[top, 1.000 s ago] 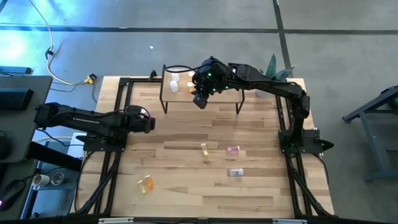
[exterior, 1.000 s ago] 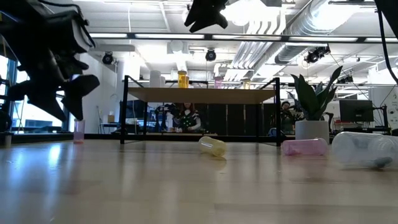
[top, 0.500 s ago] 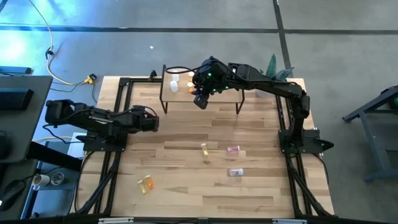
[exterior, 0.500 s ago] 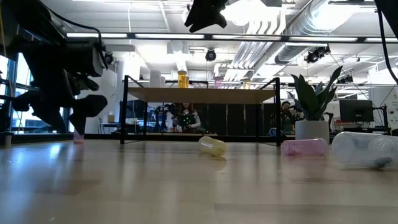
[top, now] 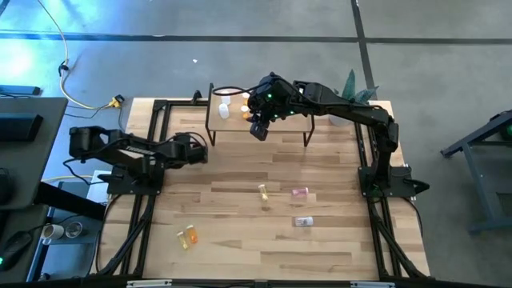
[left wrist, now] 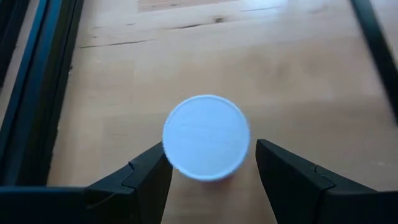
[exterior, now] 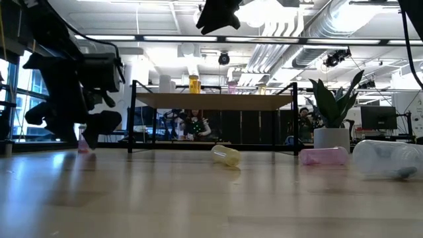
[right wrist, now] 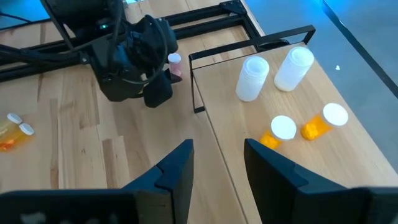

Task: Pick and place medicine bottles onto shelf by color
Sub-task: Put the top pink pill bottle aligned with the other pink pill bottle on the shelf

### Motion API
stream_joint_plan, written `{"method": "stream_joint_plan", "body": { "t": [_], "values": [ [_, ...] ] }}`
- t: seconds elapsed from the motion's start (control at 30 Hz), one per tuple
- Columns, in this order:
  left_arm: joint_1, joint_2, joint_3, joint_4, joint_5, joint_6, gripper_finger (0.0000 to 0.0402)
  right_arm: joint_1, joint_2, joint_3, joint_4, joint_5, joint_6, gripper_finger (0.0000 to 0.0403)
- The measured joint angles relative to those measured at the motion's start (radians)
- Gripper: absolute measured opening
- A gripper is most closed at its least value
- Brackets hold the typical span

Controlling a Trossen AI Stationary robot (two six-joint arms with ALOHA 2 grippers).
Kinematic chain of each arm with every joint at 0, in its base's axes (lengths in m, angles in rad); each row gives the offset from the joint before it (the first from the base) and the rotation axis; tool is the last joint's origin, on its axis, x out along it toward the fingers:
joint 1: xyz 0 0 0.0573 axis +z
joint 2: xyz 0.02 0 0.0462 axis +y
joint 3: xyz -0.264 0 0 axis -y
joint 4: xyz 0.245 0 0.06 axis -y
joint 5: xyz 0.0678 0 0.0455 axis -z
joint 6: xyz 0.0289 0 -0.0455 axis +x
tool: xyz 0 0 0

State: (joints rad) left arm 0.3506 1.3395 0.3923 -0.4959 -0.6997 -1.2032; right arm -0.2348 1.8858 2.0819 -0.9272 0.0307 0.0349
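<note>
My left gripper (left wrist: pixel 208 177) is open, pointing down over an upright pink bottle near the table's left side. The bottle's white cap (left wrist: pixel 206 137) sits between the two fingers, which stand on either side of it. The bottle also shows in the low view (exterior: pixel 82 141) and the right wrist view (right wrist: pixel 175 63). My right gripper (top: pixel 258 128) hangs open and empty above the shelf (top: pixel 280 122). On the shelf stand two white bottles (right wrist: pixel 252 78) and two orange ones (right wrist: pixel 323 121). On the table lie a yellow bottle (top: pixel 262 192), a pink one (top: pixel 299 193), a clear one (top: pixel 303 222) and a yellow and orange pair (top: pixel 188 236).
A black metal frame (top: pixel 156 112) runs along the table's sides. A potted plant (exterior: pixel 332 112) stands at the far right corner. People show in the room behind the table (exterior: pixel 195 124). Bare wood lies between the shelf and the loose bottles.
My left gripper has moved down and toward the table's right edge, coming over the upright pink bottle near the shelf's left leg.
</note>
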Motion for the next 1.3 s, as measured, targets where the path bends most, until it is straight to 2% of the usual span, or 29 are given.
{"method": "stream_joint_plan", "body": {
  "t": [0.33, 0.93, 1.17, 1.3],
  "values": [
    [0.024, 0.047, 0.002, 0.006, -0.009, 0.003, 0.0209, 0.000, 0.000, 0.000, 0.000, 0.000, -0.017, 0.0133],
    [0.025, 0.050, 0.000, 0.040, -0.018, 0.082, 0.0096, 0.000, 0.000, 0.000, -0.012, 0.000, -0.017, 0.0133],
    [0.025, 0.048, 0.000, 0.040, -0.001, 0.091, 0.0095, 0.000, 0.000, 0.000, -0.014, 0.000, -0.017, 0.0133],
    [0.025, 0.024, 0.001, 0.040, 0.048, 0.143, 0.0095, 0.000, 0.000, 0.000, -0.014, 0.000, -0.017, 0.0133]
  ]
}}
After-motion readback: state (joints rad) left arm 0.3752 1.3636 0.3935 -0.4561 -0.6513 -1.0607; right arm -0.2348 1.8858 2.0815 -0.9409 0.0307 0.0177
